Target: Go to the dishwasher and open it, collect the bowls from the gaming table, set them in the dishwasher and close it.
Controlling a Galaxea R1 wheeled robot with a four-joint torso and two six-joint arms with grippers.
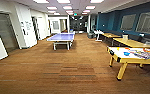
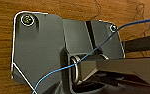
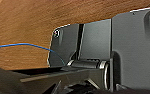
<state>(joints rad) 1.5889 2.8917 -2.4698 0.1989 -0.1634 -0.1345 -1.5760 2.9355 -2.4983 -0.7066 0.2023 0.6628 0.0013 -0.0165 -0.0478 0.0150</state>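
Observation:
The gaming table (image 1: 131,59), with a glossy white top and yellow edges and legs, stands at the right of the head view. A small blue bowl (image 1: 126,53) sits on its top near the near end. Farther right on the top are blurred orange-red round shapes (image 1: 148,50) beside some flat coloured items; I cannot tell which of them are bowls. The dishwasher is out of view. Both wrist views look down past the robot's dark plate onto wood-patterned floor (image 2: 66,10), and a thin blue cable (image 2: 96,48) crosses each.
A blue table-tennis table (image 1: 61,37) stands mid-room ahead on the left. Plain yellow-wood tables (image 1: 131,43) line the dark blue right wall. A white wall with doors (image 1: 6,32) runs along the left. A corridor (image 1: 74,23) opens at the back.

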